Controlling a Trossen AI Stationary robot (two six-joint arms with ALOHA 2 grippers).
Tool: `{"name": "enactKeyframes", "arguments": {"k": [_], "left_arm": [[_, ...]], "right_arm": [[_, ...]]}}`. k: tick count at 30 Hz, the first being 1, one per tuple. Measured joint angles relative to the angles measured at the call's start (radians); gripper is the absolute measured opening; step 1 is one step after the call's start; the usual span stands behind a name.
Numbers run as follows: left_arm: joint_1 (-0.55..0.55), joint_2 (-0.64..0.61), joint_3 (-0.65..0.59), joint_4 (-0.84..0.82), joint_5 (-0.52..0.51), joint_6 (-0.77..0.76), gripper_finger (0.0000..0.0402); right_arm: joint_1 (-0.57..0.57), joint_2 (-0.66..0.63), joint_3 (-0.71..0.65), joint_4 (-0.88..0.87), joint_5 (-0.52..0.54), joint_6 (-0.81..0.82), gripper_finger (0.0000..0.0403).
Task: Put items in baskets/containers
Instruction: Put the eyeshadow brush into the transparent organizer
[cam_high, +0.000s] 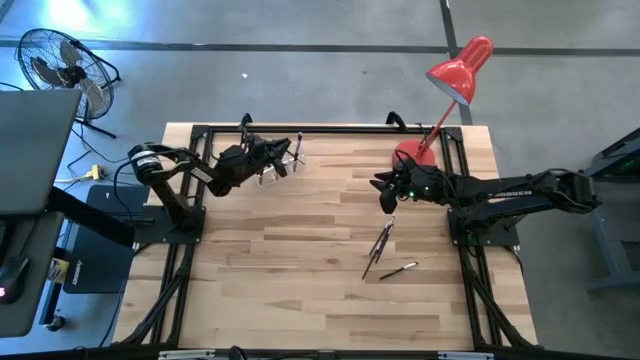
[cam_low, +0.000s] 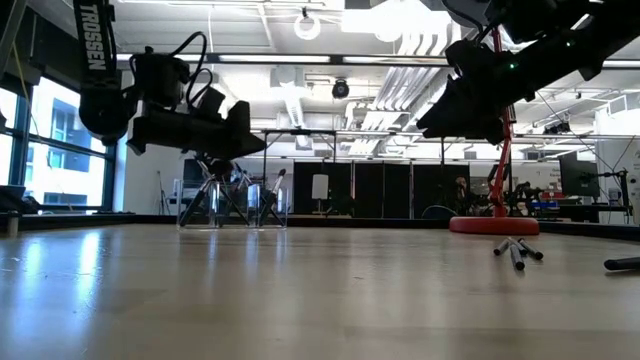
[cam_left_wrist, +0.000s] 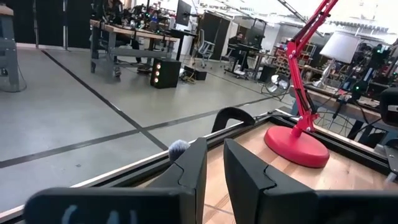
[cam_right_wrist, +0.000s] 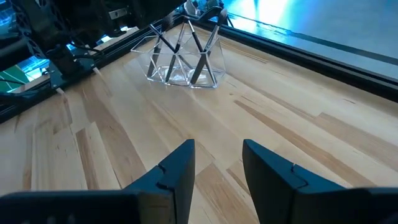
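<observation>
From above, the left gripper (cam_high: 283, 157) hangs right over the clear holder (cam_high: 272, 172) at the table's far edge, with brushes already standing in it. The right gripper (cam_high: 385, 200) waits just past the loose brushes (cam_high: 383, 243) on the wood, beside the red lamp (cam_high: 445, 95).

From table height, the holder (cam_low: 232, 205) sits directly under the left gripper; three loose brushes (cam_low: 517, 250) lie below the right arm.

The left wrist camera shows its fingers (cam_left_wrist: 194, 171) slightly parted with nothing clearly between them, and a fluffy brush tip (cam_left_wrist: 178, 147) just beyond one. Only this view shows that gap.

The right wrist camera shows its fingers (cam_right_wrist: 177, 168) open and empty, and only here do crossed brush handles inside the holder (cam_right_wrist: 183, 62) read clearly.

Judgement: part the left fingers fully and lift straight up so the light holder does not tip.
</observation>
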Motion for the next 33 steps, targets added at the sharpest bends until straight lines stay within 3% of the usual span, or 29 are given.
{"name": "enactKeyframes", "arguments": {"k": [10, 20, 23, 27, 33], "left_arm": [[0.000, -0.010, 0.000, 0.083, 0.006, 0.000, 0.0054], [-0.001, -0.194, 0.001, 0.041, 0.009, 0.035, 0.0055], [-0.015, -0.269, 0.019, -0.066, 0.019, 0.045, 0.0055], [-0.075, -0.359, 0.088, -0.346, 0.047, 0.068, 0.0055], [-0.230, -0.372, 0.252, -0.731, 0.026, 0.187, 0.0055]], "right_arm": [[0.000, 0.000, 0.000, 0.001, 0.000, 0.004, 0.0129], [0.000, 0.000, 0.000, 0.001, 0.000, 0.026, 0.0129], [0.000, 0.000, 0.000, 0.000, 0.000, 0.026, 0.0129], [0.000, 0.000, 0.000, -0.003, 0.002, 0.026, 0.0129], [0.000, 0.000, 0.000, -0.038, 0.002, 0.026, 0.0129]]}}
